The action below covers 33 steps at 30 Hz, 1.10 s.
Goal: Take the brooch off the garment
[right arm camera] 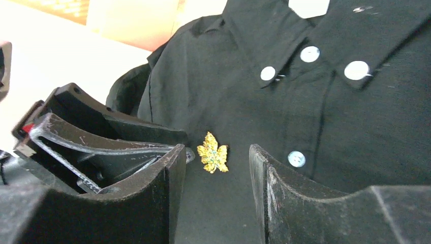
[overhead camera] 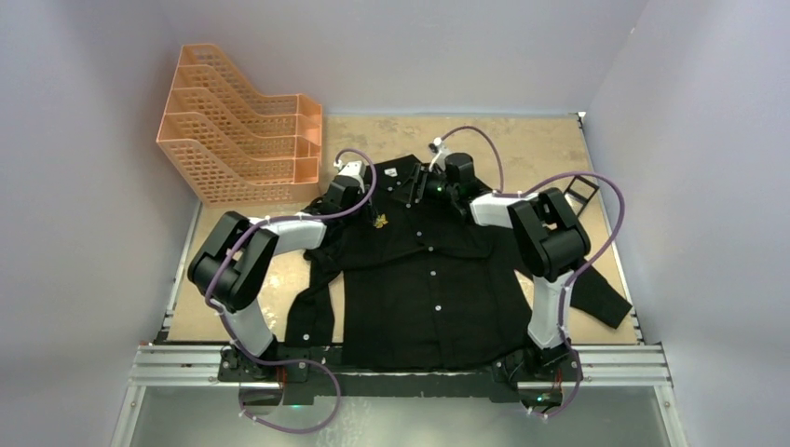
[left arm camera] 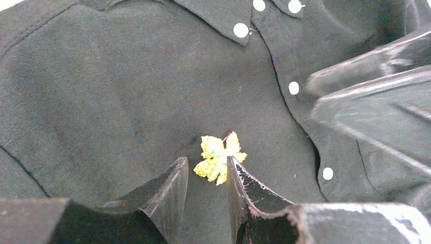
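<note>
black cloth covers the near table edge: the shirt (overhead camera: pixel 419 289) lies flat and buttoned, hem toward the arm bases. further up, on its chest to the left of the button row, the gold leaf brooch (left arm camera: pixel 219 156) sits pinned in the fabric. the left gripper (left arm camera: pixel 207 163) is low over it, jaws spread, the leaf's lower tips just between the fingertips (left arm camera: pixel 175 175), nothing pinched. the right gripper (right arm camera: pixel 216 149), jaws spread wider, hovers near the collar, facing the brooch. judged stage: lining up the grasp. next, the left gripper would need to ease forward and close on the leaf while the right steadies the cloth. beyond stands an orange file rack (overhead camera: pixel 244 130).
</note>
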Each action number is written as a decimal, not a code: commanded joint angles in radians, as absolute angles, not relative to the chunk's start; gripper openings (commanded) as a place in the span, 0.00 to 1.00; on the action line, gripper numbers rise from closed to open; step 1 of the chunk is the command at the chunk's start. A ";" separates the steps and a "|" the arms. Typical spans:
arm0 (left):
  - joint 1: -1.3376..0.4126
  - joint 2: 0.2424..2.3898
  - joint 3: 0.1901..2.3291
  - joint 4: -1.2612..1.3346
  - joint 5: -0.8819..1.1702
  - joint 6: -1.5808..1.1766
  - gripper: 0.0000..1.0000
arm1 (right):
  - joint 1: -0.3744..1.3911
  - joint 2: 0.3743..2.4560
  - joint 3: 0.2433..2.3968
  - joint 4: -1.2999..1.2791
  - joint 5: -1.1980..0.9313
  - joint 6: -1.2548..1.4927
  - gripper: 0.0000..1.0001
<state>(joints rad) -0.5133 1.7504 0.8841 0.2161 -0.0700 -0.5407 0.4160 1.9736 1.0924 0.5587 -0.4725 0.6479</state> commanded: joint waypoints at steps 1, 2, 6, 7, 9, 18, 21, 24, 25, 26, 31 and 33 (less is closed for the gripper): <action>-0.496 1.767 0.875 0.290 -0.005 -0.564 0.31 | 0.450 2.019 1.173 0.595 -0.545 0.643 0.51; -0.495 1.771 0.871 0.289 -0.005 -0.564 0.31 | 0.454 2.033 1.181 0.592 -0.550 0.643 0.49; -0.485 1.777 0.846 0.288 -0.005 -0.561 0.25 | 0.464 2.068 1.193 0.602 -0.573 0.643 0.44; -0.483 1.778 0.840 0.290 -0.005 -0.561 0.24 | 0.465 2.077 1.193 0.607 -0.579 0.645 0.44; -0.480 1.782 0.837 0.290 0.017 -0.557 0.22 | 0.467 2.094 1.192 0.615 -0.586 0.647 0.42; -0.479 1.804 0.834 0.292 0.026 -0.553 0.15 | 0.466 2.135 1.196 0.616 -0.585 0.650 0.37; -0.479 1.804 0.832 0.291 0.021 -0.551 0.13 | 0.466 2.144 1.195 0.617 -0.589 0.651 0.34; -0.479 1.801 0.832 0.287 0.016 -0.548 0.11 | 0.467 2.149 1.190 0.630 -0.598 0.654 0.31; -0.479 1.800 0.832 0.286 0.014 -0.547 0.11 | 0.466 2.149 1.186 0.635 -0.602 0.655 0.30; -0.479 1.800 0.831 0.285 0.014 -0.546 0.11 | 0.467 2.150 1.184 0.641 -0.605 0.658 0.29; -0.479 1.801 0.829 0.288 0.012 -0.547 0.10 | 0.467 2.160 1.184 0.657 -0.623 0.668 0.24; -0.479 1.801 0.827 0.288 0.015 -0.549 0.10 | 0.468 2.165 1.184 0.661 -0.627 0.669 0.23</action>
<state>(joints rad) -0.4843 1.7878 0.8406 0.2802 0.0147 -0.5423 0.4648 2.1540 1.1629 0.6125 -0.5888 0.6579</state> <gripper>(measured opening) 0.104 0.236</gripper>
